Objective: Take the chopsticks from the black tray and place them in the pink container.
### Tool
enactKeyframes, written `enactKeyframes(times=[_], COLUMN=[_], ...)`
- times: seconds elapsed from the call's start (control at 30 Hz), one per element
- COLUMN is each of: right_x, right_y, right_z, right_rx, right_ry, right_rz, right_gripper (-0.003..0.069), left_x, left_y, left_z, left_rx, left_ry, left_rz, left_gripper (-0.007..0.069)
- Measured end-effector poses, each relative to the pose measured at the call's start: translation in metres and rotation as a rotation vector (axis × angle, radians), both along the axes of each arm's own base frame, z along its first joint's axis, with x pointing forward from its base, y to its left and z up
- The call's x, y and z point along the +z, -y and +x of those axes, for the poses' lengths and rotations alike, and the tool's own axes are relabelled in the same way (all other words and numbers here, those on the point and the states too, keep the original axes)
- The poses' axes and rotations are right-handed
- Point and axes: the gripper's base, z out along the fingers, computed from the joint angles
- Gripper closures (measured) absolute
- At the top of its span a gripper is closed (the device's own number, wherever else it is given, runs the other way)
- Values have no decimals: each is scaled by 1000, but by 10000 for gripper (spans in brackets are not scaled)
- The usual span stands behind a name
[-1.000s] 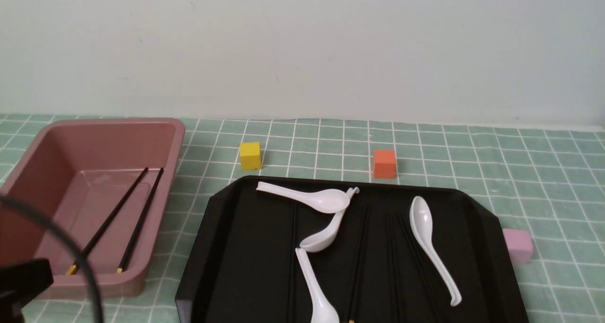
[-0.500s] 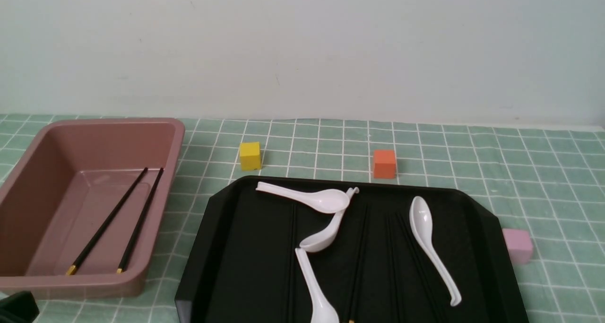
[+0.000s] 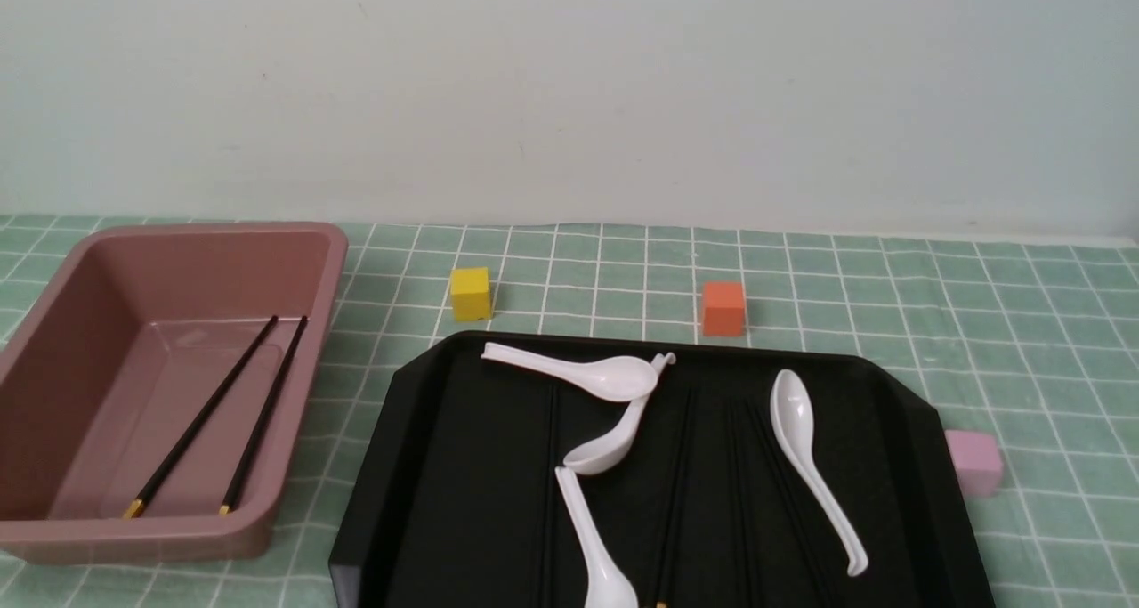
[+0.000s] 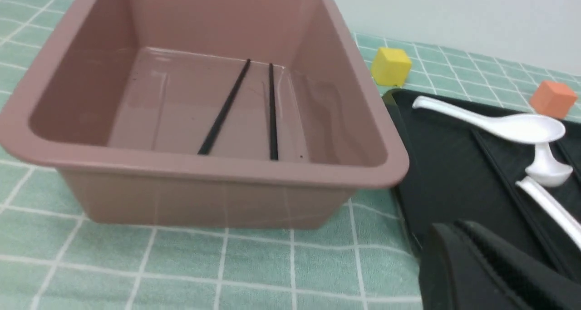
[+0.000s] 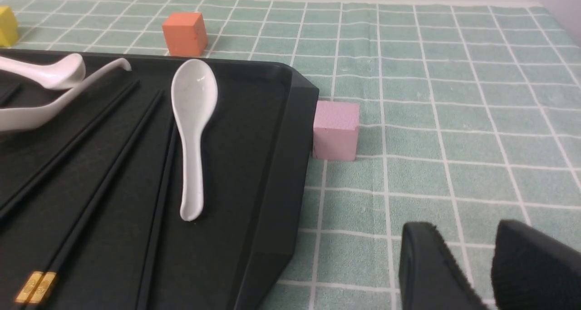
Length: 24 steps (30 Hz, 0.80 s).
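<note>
Left gripper (image 4: 449, 226): closed, empty; right gripper (image 5: 458, 223): parted, empty. Lower left, front view: slim chopsticks (image 3: 203, 417) lay in smooth plastic tub (image 3: 209, 541).

Both wrist views show part of the robot's own body. L tool, dark grey w/ a matte look (image 4: 481, 264): long tapering fingers, smooth sides, blunt rounded tips, edges a bit blurred. R tool, also dark grey & matte (image 5: 474, 264): two chunky fingers, approx. wedge-shaped, w/ flat faces & rounded tip corners, one face lighter grey than the other. Colour is plain on both, no bright parts. Rest of each body is out of frame.
</note>
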Motion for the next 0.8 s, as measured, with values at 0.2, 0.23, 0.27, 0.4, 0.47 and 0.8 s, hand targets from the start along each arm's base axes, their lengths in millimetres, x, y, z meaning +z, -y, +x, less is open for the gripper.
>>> enactKeyframes(times=[0.2,0.23,0.27,0.4,0.47,0.8], right_x=[0,0,0,0,0,0], right_y=[0,0,0,0,0,0], right_z=[0,0,0,0,0,0], right_rx=[0,0,0,0,0,0], right_ry=[0,0,0,0,0,0], right_rz=[0,0,0,0,0,0], right_gripper=[419,419,419,419,419,419], left_x=[-9,-10,-11,-12,-12,-13], left_y=[0,0,0,-1,0,0], left_z=[-1,-1,-1,-1,-1,-1], left_rx=[-10,-9,-8,-7,-7,-7], left_ry=[-43,-52,-59,-66,-67,-71], left_rz=[-8,-8,-9,-7,-7,-7], left_gripper=[629,629,627,626,624,619])
